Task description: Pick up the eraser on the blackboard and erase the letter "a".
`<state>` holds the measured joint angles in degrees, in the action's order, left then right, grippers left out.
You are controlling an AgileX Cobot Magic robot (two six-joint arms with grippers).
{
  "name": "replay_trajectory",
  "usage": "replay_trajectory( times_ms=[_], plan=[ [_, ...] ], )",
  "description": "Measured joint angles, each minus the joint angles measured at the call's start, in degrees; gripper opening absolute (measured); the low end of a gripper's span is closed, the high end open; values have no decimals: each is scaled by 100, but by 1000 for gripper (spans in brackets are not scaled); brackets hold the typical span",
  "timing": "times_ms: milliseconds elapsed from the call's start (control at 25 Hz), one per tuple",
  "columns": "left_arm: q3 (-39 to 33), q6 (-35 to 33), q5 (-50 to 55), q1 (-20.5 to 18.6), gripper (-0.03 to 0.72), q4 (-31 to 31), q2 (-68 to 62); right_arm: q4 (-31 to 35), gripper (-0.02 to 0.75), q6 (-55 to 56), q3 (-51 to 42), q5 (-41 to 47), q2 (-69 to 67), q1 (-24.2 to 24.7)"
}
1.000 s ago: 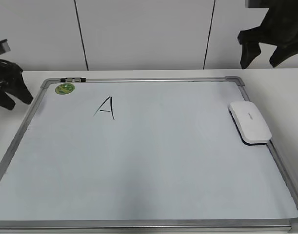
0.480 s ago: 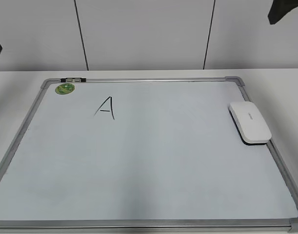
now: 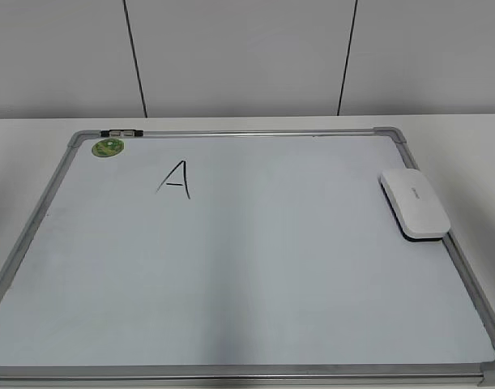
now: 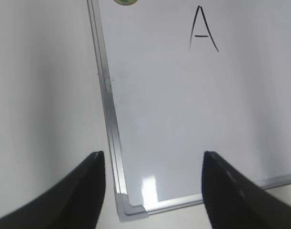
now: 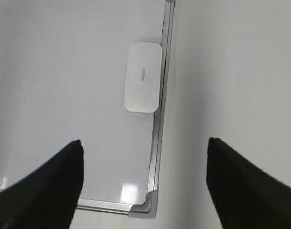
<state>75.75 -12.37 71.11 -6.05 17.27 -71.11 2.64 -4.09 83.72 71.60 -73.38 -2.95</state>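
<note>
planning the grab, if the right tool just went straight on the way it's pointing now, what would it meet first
Probably the eraser, which lies ahead between the open fingers in the right wrist view, at the right frame edge of the blackboard. Nothing shows in between, though depth is unclear, so it might meet the bare board beside it.

Black gripper fingers, seen only from the two wrist cameras.

The left gripper (image 4: 152,191) shows two matte black fingers (image 4: 85,191) with smooth, rounded tips that broaden toward the lower edge of the view; they frame the blackboard (image 4: 109,119) corner below them. The right gripper (image 5: 145,186) has the same pair of dark, plain fingers (image 5: 50,186), blurred and without visible screws, cables or markings, one over the blackboard surface and one over the desk (image 5: 231,71) beside its frame. The exterior view shows no part of either arm.
</note>
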Motion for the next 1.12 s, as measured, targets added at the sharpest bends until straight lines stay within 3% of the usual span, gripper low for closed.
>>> replay_trajectory(
  times_ms=[560,1120],
  plan=[
    [-2660,256,94,129,447,-65,3675,89,592,93,-1959,35,2566,0],
    [-4319,417,116,241,443,-395,4908,61,591,128,-4401,66,4480,-25]
  ],
)
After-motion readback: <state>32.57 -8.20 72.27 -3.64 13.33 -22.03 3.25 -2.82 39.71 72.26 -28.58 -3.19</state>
